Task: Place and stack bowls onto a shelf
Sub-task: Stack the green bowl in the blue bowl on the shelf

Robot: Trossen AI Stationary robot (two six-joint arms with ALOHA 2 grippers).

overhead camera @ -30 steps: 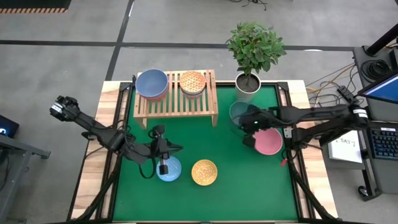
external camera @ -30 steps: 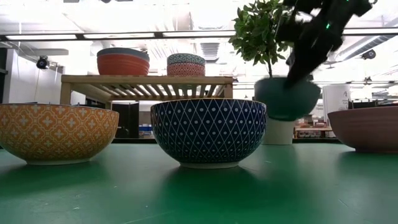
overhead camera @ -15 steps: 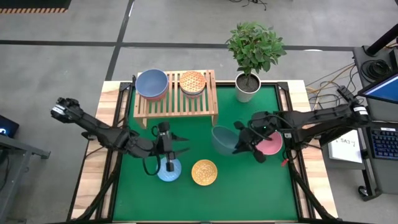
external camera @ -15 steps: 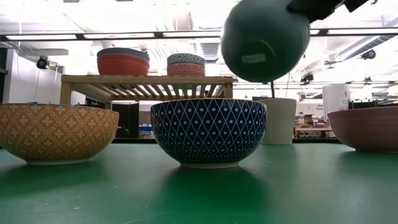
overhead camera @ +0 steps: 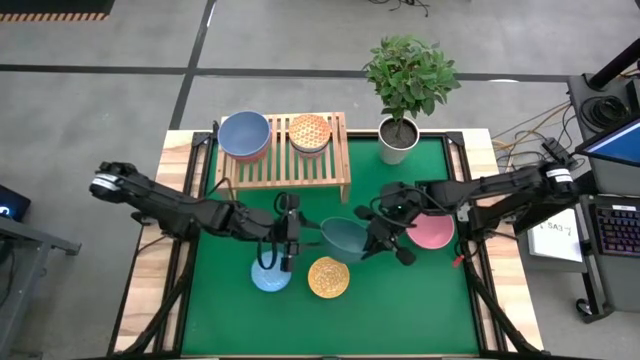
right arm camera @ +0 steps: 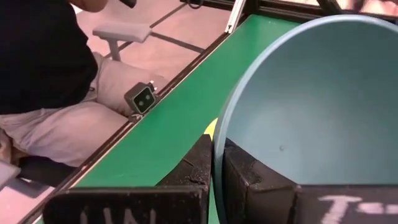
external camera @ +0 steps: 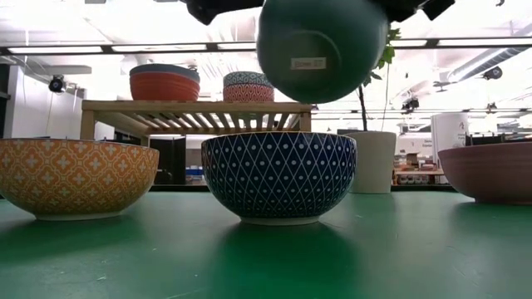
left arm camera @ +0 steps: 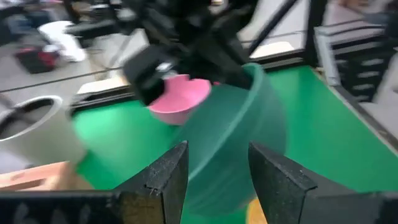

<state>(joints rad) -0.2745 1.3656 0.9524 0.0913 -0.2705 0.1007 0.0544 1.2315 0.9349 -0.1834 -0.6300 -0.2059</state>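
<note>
My right gripper (overhead camera: pixel 372 240) is shut on a teal bowl (overhead camera: pixel 345 238) held in the air over the middle of the green mat; the low view shows its underside (external camera: pixel 322 46). My left gripper (overhead camera: pixel 298 238) is open just left of the bowl, which fills the space ahead of its fingers (left arm camera: pixel 217 180). The shelf (overhead camera: pixel 283 165) stands at the far left of the mat. It carries a grey-blue bowl on a red one (overhead camera: pixel 245 135) and an orange patterned bowl on another (overhead camera: pixel 309 132). A light-blue bowl (overhead camera: pixel 270 275), a yellow patterned bowl (overhead camera: pixel 328 277) and a pink bowl (overhead camera: pixel 432 230) rest on the mat. My right gripper pinches the teal bowl's rim (right arm camera: pixel 217 149), one finger inside the bowl and one outside. It comes at the bowl from the table's right side. The bowl is lifted clear of the mat and tilted, its base turned toward the near edge.
A white plant pot (overhead camera: pixel 398 138) with a leafy plant stands at the far edge, right of the shelf. In the low view a dark blue patterned bowl (external camera: pixel 278 176) and an orange patterned one (external camera: pixel 75 176) stand in front. A seated person (right arm camera: pixel 56 74) shows beyond the table.
My right gripper has lifted the teal bowl from beside the plant pot and carried it toward the table's left and near edge, to the middle, tipping it. My left gripper has gone from above the light-blue bowl toward the right, up to the teal bowl.
</note>
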